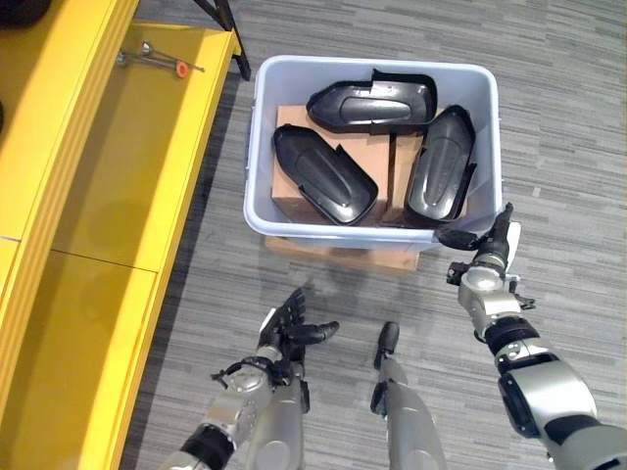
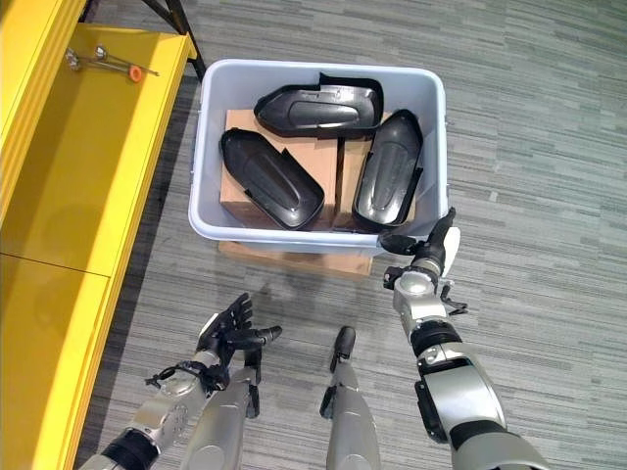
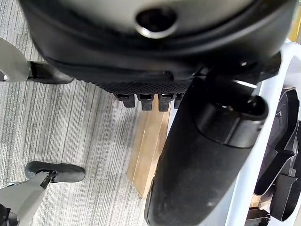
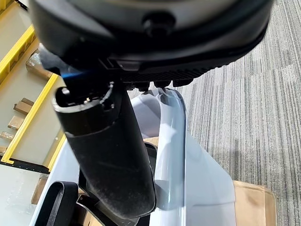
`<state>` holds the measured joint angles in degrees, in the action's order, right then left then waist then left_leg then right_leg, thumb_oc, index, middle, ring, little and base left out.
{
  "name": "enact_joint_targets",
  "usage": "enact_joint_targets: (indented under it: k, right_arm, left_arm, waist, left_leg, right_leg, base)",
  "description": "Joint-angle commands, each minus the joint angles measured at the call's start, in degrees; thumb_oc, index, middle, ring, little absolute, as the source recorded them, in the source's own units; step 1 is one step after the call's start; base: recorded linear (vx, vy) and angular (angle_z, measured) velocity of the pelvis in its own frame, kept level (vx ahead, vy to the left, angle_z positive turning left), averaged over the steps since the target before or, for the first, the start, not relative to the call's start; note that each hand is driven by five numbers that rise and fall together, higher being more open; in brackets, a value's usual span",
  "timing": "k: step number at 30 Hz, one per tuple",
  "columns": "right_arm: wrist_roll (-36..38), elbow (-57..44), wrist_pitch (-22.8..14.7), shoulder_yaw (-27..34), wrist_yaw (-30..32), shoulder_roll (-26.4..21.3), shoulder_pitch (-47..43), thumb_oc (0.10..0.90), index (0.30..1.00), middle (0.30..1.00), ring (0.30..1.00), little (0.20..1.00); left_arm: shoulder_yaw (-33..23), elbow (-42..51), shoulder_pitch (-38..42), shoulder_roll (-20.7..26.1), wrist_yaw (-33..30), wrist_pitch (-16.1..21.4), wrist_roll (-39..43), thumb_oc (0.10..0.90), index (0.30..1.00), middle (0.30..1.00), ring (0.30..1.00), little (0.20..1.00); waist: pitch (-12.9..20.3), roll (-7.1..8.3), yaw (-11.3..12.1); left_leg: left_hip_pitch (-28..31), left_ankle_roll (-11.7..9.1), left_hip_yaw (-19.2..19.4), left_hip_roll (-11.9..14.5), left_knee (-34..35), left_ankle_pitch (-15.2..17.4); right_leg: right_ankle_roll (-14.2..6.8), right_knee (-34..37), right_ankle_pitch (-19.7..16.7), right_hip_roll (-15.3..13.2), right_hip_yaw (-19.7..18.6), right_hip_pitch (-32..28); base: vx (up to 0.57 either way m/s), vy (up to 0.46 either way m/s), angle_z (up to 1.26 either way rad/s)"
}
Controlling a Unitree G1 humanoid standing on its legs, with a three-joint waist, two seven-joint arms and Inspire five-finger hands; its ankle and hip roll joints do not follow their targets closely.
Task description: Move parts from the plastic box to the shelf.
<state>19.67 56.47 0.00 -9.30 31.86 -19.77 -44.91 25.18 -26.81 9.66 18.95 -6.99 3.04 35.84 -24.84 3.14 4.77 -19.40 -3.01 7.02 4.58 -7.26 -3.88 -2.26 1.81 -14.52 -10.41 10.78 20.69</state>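
Parts, three black moulded shells, lying inside plastic box [image 1: 257, 147] on grey carpet floor [image 1: 568, 117]. Far part [image 1: 372, 102] set crosswise along the back wall; left part [image 1: 323, 174] angled on top of cardboard blocks [image 1: 367, 149] inside the box; right part [image 1: 441, 163] leaning lengthwise by the right wall, near end close to the front right corner. Box itself resting on a flat cardboard piece [image 1: 343, 257] protruding under its front edge.

Yellow shelf [image 1: 108, 215] standing to the left of the box, just beside it. Small metal tools with an orange tip [image 1: 157, 63] lying on the shelf surface at the far end.

Right hand [image 1: 487, 241] raised at the front right corner of the box, thumb reaching over the rim toward the near end of the right part; fingers mostly hidden behind the rim, so grip undetermined, contact with the part not confirmable.

Left hand [image 1: 290, 327] low over the carpet, in front of the box and apart from it, fingers spread and relaxed, holding nothing.
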Motion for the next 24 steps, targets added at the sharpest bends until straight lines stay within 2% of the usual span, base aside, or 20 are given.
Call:
enact_joint_targets:
  k: [1, 13, 24]
  right_arm:
    - [3.3, 1.3, 1.9, -1.4, -2.7, 4.9, 2.4, 0.9, 1.0, 1.0, 1.0, 1.0]
    - [6.8, -1.1, 0.8, -0.8, -3.0, 6.9, 4.8, 0.9, 1.0, 1.0, 1.0, 1.0]
    - [8.2, -2.8, 1.9, -4.0, -6.2, 10.9, 7.5, 0.9, 1.0, 1.0, 1.0, 1.0]
  left_arm:
    - [0.8, 4.2, 0.7, -0.4, 0.0, 4.7, 2.0, 0.9, 1.0, 1.0, 1.0, 1.0]
    - [0.5, 3.4, 0.9, -0.3, -0.2, 4.7, 1.8, 0.9, 1.0, 1.0, 1.0, 1.0]
    - [-0.1, 3.1, 0.9, 0.0, -0.1, 4.5, 1.8, 0.9, 1.0, 1.0, 1.0, 1.0]
  waist:
    - [-2.9, -0.92, 1.9]
    - [-3.1, -0.05, 1.4]
    - [-3.2, 0.81, 1.4]
  left_leg:
    - [-1.1, -0.4, -4.1, 3.1, 0.7, -0.1]
    - [-1.1, -0.4, -3.9, 3.1, 0.5, 0.0]
    - [-1.2, -0.4, -3.9, 3.1, 0.4, -0.1]
  right_leg:
    - [-5.5, -6.2, 5.5, -7.7, -2.5, -5.0]
    - [-5.6, -6.2, 5.3, -7.7, -2.8, -4.9]
    - [-5.6, -6.2, 5.0, -7.8, -2.8, -4.9]
  base:
    - [0.0, 0.0, 0.0]
    - [0.0, 0.0, 0.0]
    - [0.0, 0.0, 0.0]
